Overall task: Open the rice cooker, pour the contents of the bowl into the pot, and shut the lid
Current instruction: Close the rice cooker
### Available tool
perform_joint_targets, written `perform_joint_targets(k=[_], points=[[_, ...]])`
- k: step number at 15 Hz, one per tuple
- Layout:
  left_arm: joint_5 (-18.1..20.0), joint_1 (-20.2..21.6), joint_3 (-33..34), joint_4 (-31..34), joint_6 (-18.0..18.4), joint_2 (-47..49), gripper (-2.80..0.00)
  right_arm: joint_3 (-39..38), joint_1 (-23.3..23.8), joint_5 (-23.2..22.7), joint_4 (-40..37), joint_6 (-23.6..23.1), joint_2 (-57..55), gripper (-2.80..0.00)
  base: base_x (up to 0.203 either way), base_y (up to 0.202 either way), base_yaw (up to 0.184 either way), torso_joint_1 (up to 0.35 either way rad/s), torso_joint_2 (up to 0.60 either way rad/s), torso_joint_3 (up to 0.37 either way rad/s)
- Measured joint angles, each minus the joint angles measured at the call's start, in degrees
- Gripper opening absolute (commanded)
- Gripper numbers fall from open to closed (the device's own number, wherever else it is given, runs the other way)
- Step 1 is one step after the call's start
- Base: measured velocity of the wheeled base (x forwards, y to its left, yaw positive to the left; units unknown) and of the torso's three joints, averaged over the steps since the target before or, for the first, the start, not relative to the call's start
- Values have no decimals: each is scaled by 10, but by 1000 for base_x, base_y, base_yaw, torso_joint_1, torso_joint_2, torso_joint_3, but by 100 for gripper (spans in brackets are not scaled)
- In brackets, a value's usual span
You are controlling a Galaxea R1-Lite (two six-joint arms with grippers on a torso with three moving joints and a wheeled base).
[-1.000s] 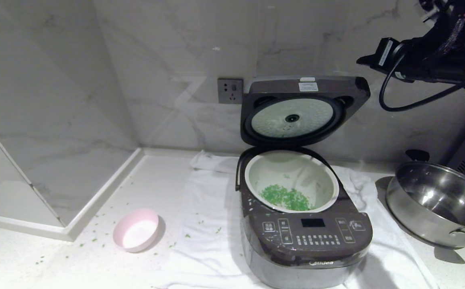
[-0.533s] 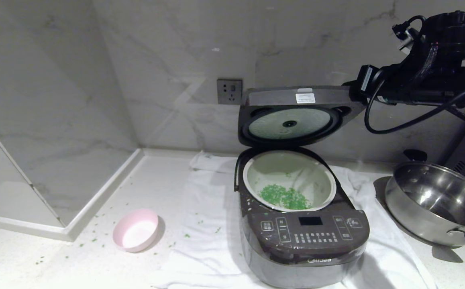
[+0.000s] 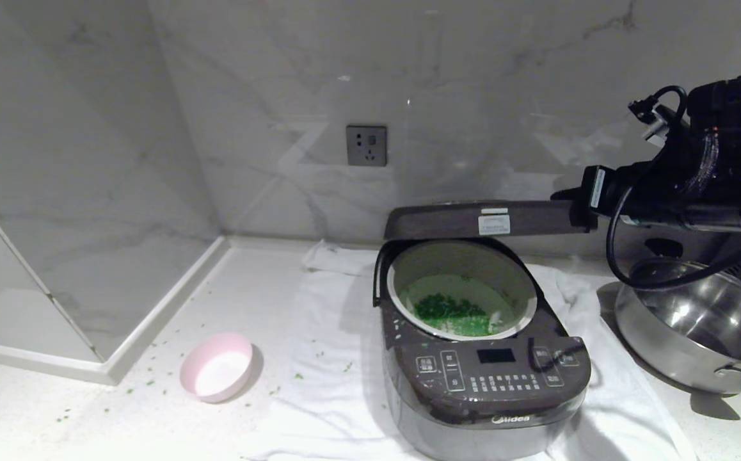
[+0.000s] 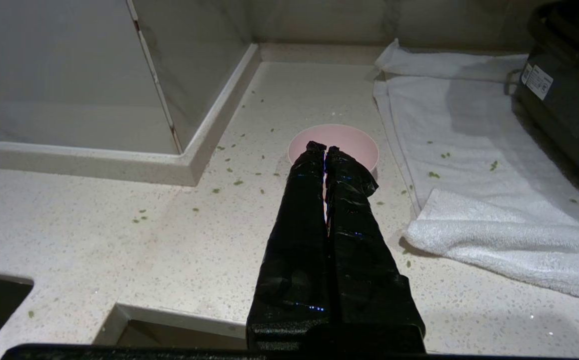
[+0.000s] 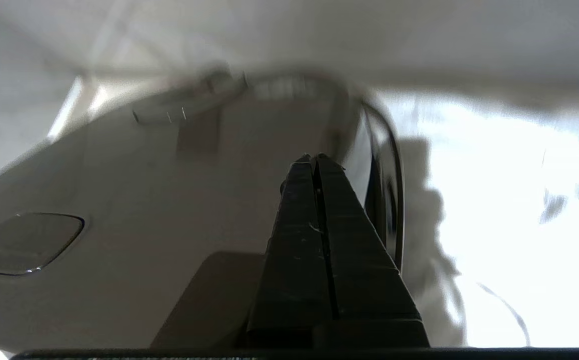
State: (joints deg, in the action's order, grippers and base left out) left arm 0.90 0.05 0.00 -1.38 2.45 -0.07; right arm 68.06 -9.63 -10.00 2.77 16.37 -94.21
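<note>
Right hand (image 5: 314, 158) closed — atop lid (image 3: 482, 220).

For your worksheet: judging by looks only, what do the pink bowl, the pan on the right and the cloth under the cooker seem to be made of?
Bowl: probably matt plastic, evenly pink, no glare.
Pan: polished steel, mirror-like reflections inside.
Cloth: white terry towel, soft looped nap, folded edges.

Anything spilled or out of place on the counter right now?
Yes. Small green bits lie scattered on the counter around the empty pink bowl and on the white towel beside the rice cooker. A few pale specks also sit on the cooker's top by the pot. The lid is half lowered.
</note>
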Motion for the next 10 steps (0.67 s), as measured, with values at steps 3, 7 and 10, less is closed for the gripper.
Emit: perform_joint_targets(k=[3,7,10], points=[[0,1,0,0,0,0,-280,-81,-10,-1,9,0,39,-280,0,0,0,0,0,0],[-2,2,0,1,2,0,-280,-162,-18,0,55,1,60,-280,0,0,0,0,0,0],[-4,1,0,0,1,0,-280,-211,-23,-1,85,2,64,-280,0,0,0,0,0,0]])
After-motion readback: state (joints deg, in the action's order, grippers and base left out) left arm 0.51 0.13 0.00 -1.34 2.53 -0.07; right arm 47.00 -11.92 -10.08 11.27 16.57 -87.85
